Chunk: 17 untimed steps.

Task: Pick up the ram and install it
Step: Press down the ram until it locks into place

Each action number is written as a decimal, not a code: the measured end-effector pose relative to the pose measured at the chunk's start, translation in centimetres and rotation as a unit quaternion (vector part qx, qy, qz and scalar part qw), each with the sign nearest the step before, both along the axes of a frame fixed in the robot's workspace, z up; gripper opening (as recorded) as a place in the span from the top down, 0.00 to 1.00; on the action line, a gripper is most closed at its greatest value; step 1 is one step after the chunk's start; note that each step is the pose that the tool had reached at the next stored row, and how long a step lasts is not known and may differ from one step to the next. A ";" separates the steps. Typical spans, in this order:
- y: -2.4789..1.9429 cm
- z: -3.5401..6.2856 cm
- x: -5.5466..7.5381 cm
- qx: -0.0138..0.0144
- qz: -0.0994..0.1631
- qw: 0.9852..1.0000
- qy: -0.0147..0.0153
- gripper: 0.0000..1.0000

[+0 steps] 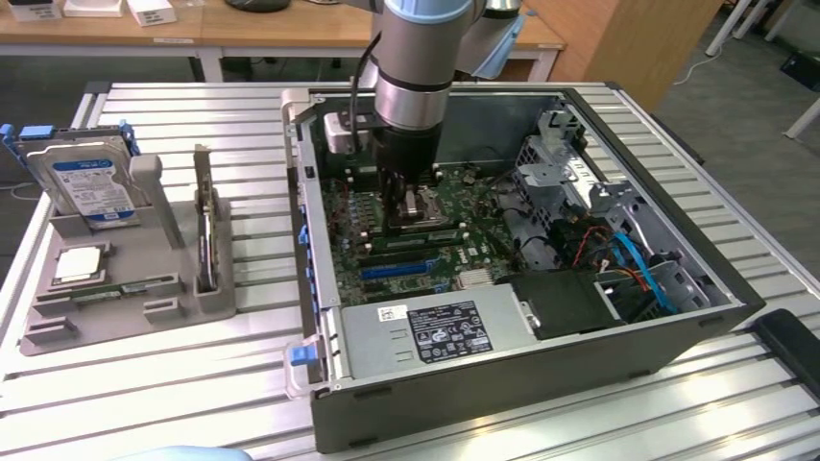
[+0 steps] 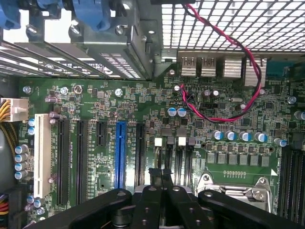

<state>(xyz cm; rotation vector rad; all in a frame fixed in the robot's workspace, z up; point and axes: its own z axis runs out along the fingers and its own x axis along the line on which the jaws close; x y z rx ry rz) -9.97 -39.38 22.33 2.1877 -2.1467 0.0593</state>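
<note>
My gripper (image 2: 162,183) closed, nothing visibly held, low over motherboard (image 2: 143,105) inside PC case (image 1: 666,336). Step unclear; pick looks pending. Next needs ram.

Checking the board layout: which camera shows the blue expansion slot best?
The wrist view: the blue expansion slot lies close, seen straight on, between black slots. The exterior view shows it as a short blue strip on the motherboard.

Gripper (image 2: 162,183) base cut off at wrist view's edge. Motherboard (image 1: 384,226) partly hidden behind arm (image 1: 417,86). Hard drive (image 1: 87,182) label print too small to read.
</note>
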 end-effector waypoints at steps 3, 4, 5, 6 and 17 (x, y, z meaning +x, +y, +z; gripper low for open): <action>-0.05 0.06 0.0 0.004 0.000 1.000 0.000 0.90; -0.07 0.10 0.0 0.005 -0.001 1.000 0.000 0.90; -0.09 0.16 0.0 0.006 -0.001 1.000 0.001 0.90; -0.11 0.23 0.0 0.007 -0.001 1.000 0.001 0.90; -0.61 0.44 0.0 0.012 -0.005 1.000 0.003 0.90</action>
